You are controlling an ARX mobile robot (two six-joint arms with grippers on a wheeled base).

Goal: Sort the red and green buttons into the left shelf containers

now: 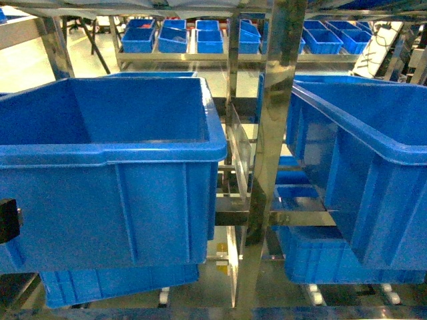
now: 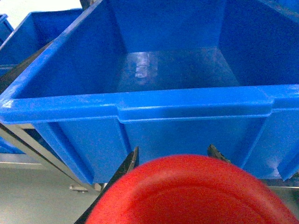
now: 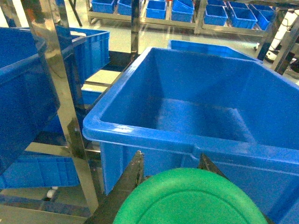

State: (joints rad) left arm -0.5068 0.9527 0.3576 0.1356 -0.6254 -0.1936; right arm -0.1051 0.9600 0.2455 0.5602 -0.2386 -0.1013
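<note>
Below left bin rim (image 2: 140,100), your left gripper (image 2: 173,156) clamps red button (image 2: 191,191); right gripper (image 3: 170,163) clamps green button (image 3: 191,198), probably short of right bin (image 3: 196,116). Lift over rims before releasing.

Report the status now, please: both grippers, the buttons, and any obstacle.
Left gripper shut on red mushroom-cap button. Right gripper shut on green-capped button. Each faces a deep blue plastic bin, not yet over it. Bin walls blocking.
</note>
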